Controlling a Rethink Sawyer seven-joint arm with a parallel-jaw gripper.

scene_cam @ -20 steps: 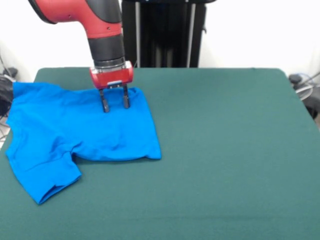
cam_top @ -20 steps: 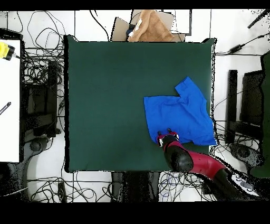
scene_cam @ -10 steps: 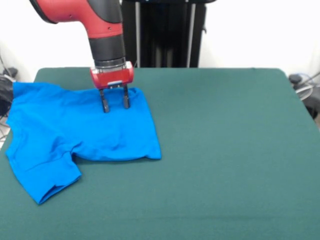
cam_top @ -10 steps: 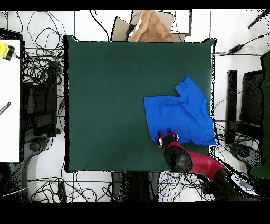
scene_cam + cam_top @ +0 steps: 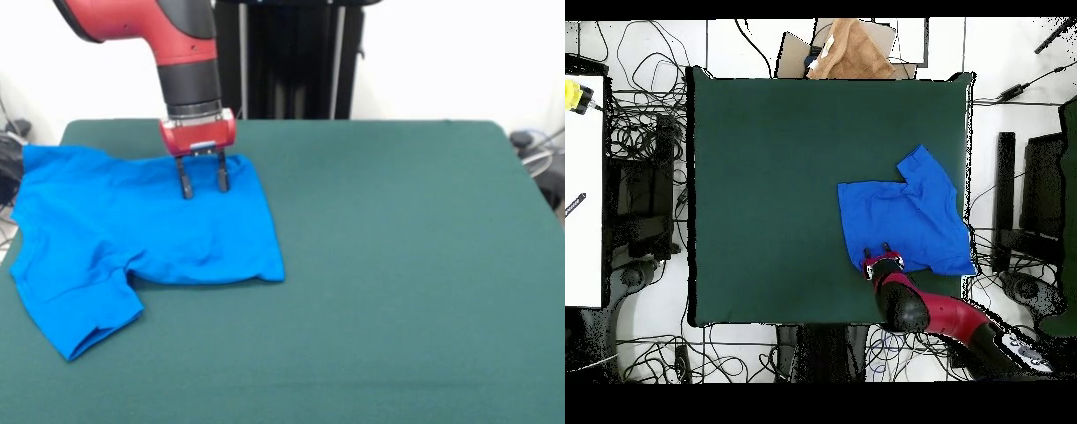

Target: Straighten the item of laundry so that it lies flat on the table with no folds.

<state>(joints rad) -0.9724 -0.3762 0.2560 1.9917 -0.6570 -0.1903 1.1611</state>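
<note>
The bright blue T-shirt (image 5: 132, 230) lies plain side up on the left part of the dark green table (image 5: 397, 265). One sleeve sticks out toward the front left and the shirt's left edge reaches the table's left edge. My gripper (image 5: 202, 187) is open, with its fingertips (image 5: 185, 189) at or just above the shirt's far right edge, holding nothing. In the overhead view the shirt (image 5: 910, 220) lies at the right side of the table (image 5: 765, 180), and the gripper (image 5: 882, 258) is at its bottom left corner.
A brown cloth on cardboard (image 5: 850, 52) lies beyond the table's top edge in the overhead view. Cables and equipment (image 5: 640, 180) surround the table. The black pedestal (image 5: 287, 57) stands behind the table's far edge.
</note>
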